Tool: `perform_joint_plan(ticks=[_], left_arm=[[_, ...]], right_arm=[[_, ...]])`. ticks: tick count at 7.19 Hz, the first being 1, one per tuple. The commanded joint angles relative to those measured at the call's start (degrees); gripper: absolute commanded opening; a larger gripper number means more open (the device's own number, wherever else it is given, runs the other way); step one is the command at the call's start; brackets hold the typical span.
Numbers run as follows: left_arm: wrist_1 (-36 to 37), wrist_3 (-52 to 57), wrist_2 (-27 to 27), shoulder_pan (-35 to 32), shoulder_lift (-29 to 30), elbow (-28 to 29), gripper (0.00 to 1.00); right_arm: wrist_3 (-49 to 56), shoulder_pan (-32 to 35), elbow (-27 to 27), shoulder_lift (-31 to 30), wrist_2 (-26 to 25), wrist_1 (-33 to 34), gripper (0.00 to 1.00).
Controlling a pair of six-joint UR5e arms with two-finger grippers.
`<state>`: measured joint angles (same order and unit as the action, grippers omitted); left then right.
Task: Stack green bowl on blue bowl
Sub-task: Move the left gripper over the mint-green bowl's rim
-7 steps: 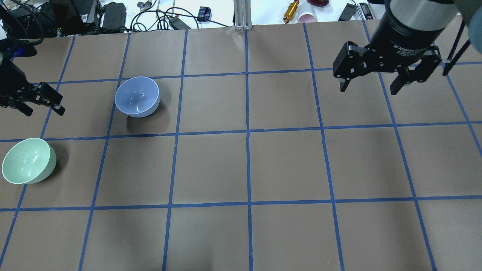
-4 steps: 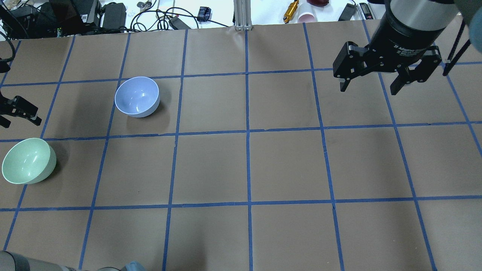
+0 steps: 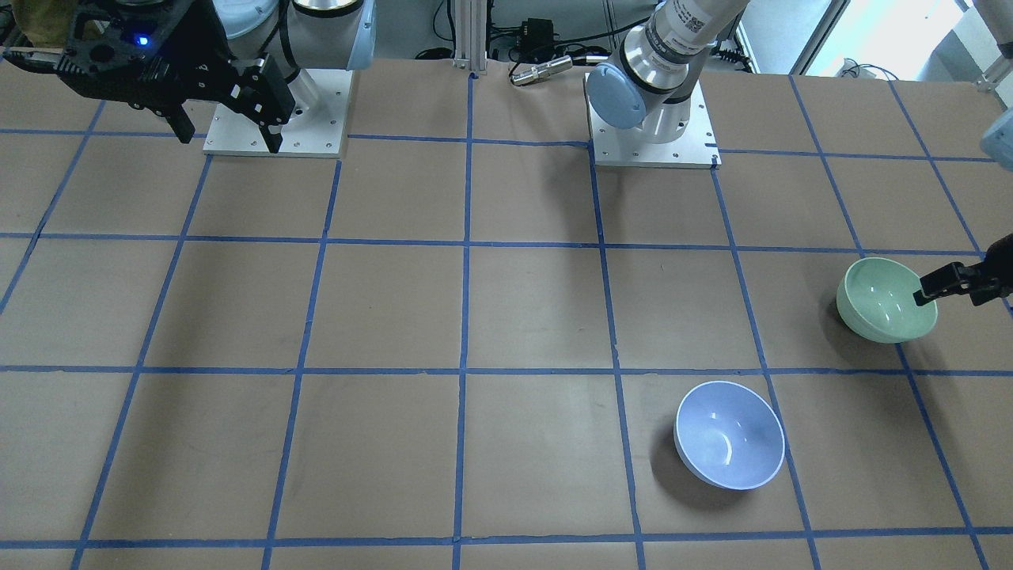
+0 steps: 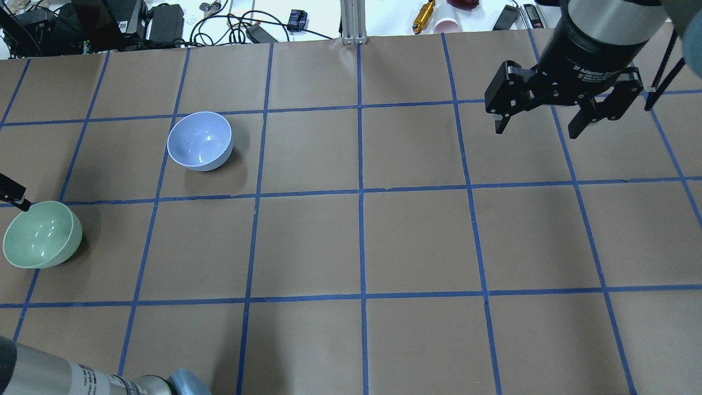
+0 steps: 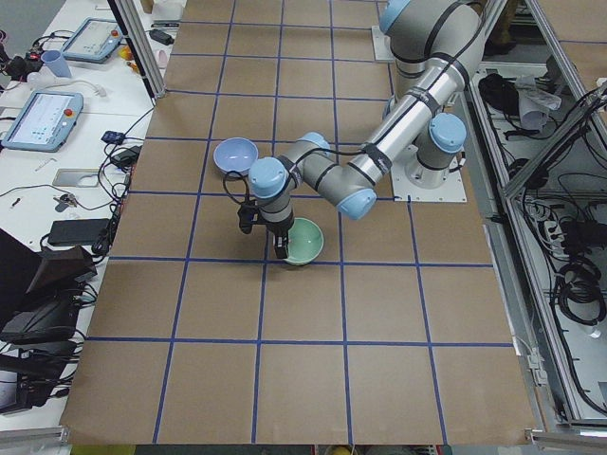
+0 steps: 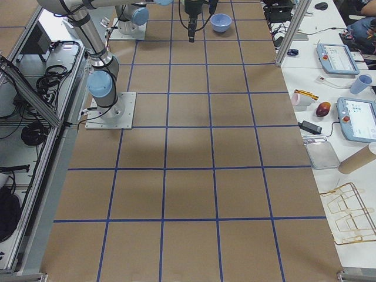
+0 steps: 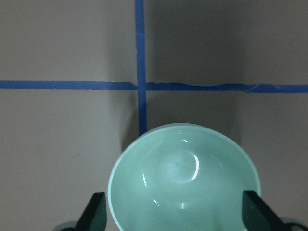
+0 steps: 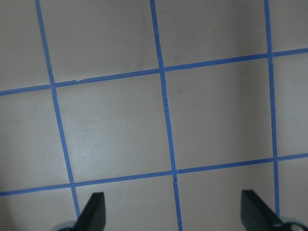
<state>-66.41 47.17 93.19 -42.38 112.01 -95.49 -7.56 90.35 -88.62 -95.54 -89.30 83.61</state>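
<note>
The green bowl (image 4: pixel 42 234) stands upright at the overhead view's left edge; it also shows in the front view (image 3: pixel 886 299) and the left view (image 5: pixel 305 240). The blue bowl (image 4: pixel 200 141) stands upright and apart from it, farther back and to the right (image 3: pixel 729 434). My left gripper (image 7: pixel 173 195) is open and hovers over the green bowl (image 7: pixel 183 178), one finger on either side of it. In the overhead view only one of its fingertips (image 4: pixel 13 196) shows. My right gripper (image 4: pixel 536 130) is open and empty, high over the back right of the table.
The left arm's forearm (image 4: pixel 82 376) crosses the overhead view's bottom left corner. Cables, power adaptors, a gold cylinder (image 4: pixel 424 15) and a pink cup (image 4: pixel 447 24) lie beyond the far edge. The two arm bases (image 3: pixel 653 134) stand on the robot's side.
My left gripper has moved from the back left down over the green bowl, and its forearm has come into the overhead view's bottom left. The right arm and both bowls have not moved.
</note>
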Motion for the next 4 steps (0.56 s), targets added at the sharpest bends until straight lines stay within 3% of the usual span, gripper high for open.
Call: perform_joint_plan(ticks=[1, 4], left_arm=[[1.90, 4.77, -2.92, 3.09, 3.90, 0.04, 1.00], [4.10, 4.95, -4.06, 3.27, 7.95, -0.14, 1.00]], right_arm=[[0.00, 0.00, 0.03, 0.00, 0.00, 0.06, 1.00], [0.00, 0.00, 0.03, 0.00, 0.00, -0.03, 1.00]])
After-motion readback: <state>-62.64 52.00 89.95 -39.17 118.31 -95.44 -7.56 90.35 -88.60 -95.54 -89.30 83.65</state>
